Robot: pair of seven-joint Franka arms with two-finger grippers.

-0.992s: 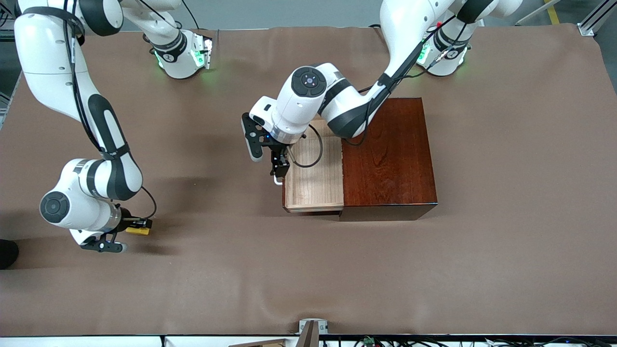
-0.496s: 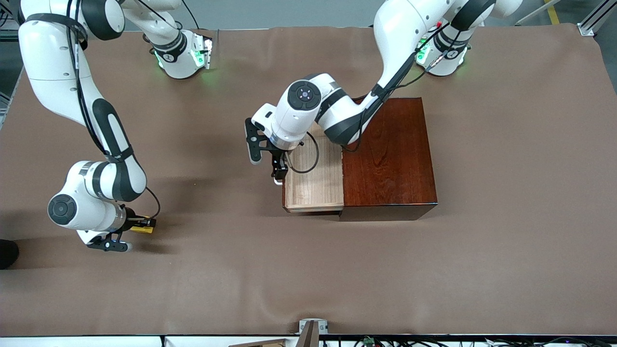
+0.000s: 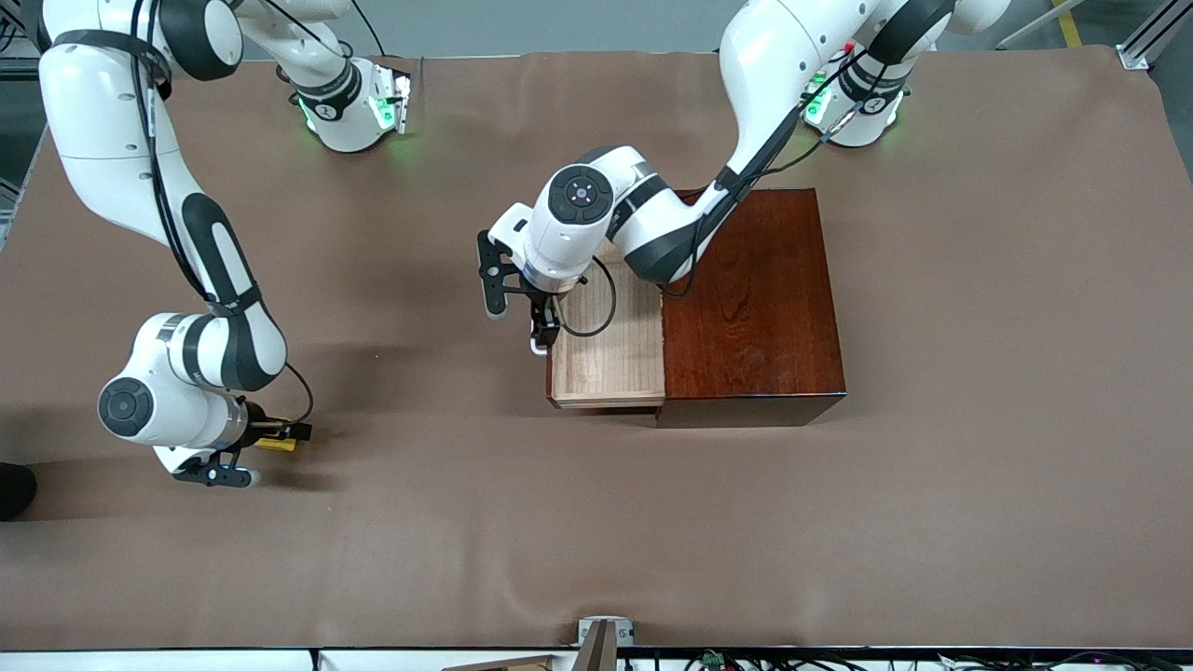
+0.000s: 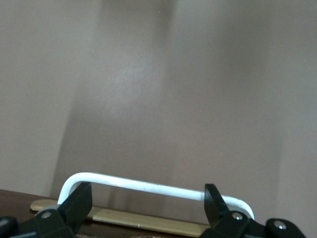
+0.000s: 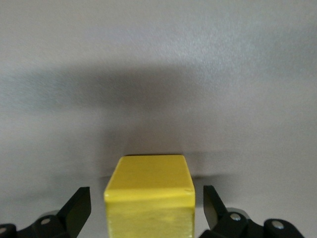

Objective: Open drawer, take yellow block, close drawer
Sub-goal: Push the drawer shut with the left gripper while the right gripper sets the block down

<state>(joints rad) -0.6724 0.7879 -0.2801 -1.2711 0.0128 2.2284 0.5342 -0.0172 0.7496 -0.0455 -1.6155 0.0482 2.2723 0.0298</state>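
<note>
**Block set down, drawer waiting to be shut**

Toward the right arm's end of the table, the right gripper [image 3: 278, 433] is standing with its fingers spread wide, where a second ago they were closed on the yellow block [image 5: 150, 196]. In the right wrist view the block is sitting square on the brown table cover [image 3: 596, 522], with a clear gap between it and each finger, so the hand is no longer gripping it. That is reading as the "take" step done, with only the closing left.

Meanwhile the left gripper [image 4: 143, 201] is hanging at the white handle [image 4: 148, 186] of the drawer [image 3: 606, 359], fingers apart along the length of the bar; whether they are touching it is hard to tell.

As for lie, the drawer is sticking out of the dark box [image 3: 750, 298] toward the right arm's end, its handle's long axis running from the bases toward the front camera. Being a cube, the block is showing no long axis, and one flat face is turned to the right wrist.
</note>
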